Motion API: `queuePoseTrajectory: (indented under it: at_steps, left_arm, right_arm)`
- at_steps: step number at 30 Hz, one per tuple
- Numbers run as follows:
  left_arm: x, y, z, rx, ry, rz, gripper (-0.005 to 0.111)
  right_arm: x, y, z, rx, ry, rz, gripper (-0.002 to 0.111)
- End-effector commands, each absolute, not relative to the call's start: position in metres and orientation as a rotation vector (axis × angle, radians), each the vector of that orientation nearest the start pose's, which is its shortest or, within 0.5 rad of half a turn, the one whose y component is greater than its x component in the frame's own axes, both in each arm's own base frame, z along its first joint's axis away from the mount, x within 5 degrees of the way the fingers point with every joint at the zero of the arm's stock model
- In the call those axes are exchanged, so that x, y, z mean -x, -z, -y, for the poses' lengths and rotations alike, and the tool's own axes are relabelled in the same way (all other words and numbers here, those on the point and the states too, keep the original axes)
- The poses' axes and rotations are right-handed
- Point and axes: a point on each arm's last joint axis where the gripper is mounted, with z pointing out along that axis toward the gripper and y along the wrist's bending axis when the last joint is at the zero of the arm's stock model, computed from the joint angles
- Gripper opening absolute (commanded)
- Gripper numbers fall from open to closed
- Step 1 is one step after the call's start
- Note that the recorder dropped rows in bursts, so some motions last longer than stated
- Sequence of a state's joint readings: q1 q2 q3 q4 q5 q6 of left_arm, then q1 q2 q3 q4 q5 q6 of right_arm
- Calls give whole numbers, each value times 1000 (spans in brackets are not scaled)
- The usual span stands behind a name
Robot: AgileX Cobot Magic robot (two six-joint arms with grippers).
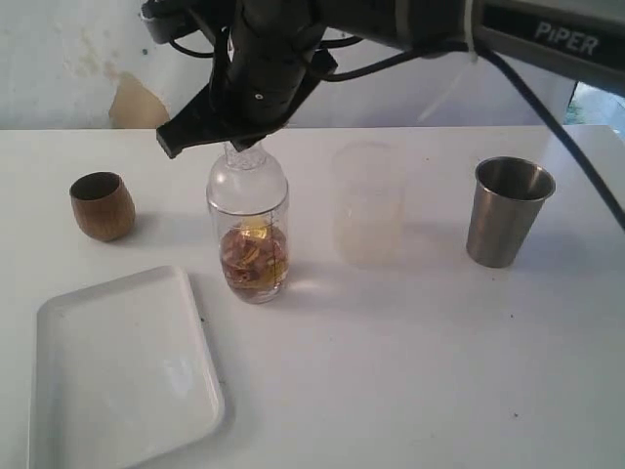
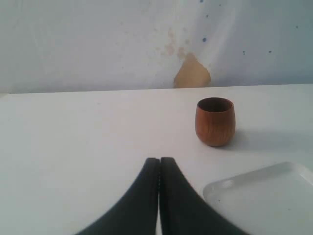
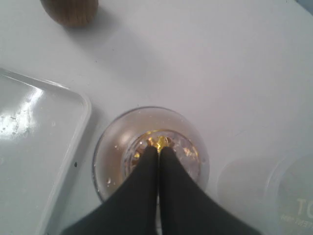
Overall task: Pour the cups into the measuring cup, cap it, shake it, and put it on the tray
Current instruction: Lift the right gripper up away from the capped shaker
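above measuring cup (image 1: 248,244), right arm (image 1: 547,34) lettered "piper"

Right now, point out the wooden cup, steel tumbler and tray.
wooden cup (image 1: 103,207), exterior view, on its side wall.
steel tumbler (image 1: 506,230), exterior view, on its outer wall.
tray (image 1: 122,376), exterior view, on its bare floor.

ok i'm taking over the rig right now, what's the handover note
Left gripper: shut, empty, low over the table near the wooden cup.
Right gripper: shut, tips at the top of the cap, apparently not clamping it.
Measuring cup: capped, amber contents inside, on the table beside the tray. Frosted cup and steel tumbler stand on its other side.
Done: pouring and capping, it seems.
Left: set it on the tray. Whether it was shaken, cannot tell.
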State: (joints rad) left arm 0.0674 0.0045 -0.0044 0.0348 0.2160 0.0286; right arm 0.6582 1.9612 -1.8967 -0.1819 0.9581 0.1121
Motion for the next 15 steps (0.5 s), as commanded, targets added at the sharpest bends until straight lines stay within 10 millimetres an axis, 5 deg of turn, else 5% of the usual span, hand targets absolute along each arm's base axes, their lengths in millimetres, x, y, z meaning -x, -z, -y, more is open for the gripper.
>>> queuePoseTrajectory:
  at_steps: [1, 5, 11, 15]
  left_arm:
    - [-56, -194, -5, 11, -105, -1695, 1]
    - [-56, -194, -5, 11, -105, -1695, 1]
    - [-56, -194, -5, 11, -105, -1695, 1]
    - [-56, -194, -5, 11, -105, -1695, 1]
  right_arm:
    - [-355, -350, -258, 717, -127, -2297, 0]
    - [-348, -368, -253, 700, -152, -2254, 12]
    - [-338, -378, -246, 718, -149, -2277, 69]
    - [-336, -376, -242, 720, -107, -2314, 77]
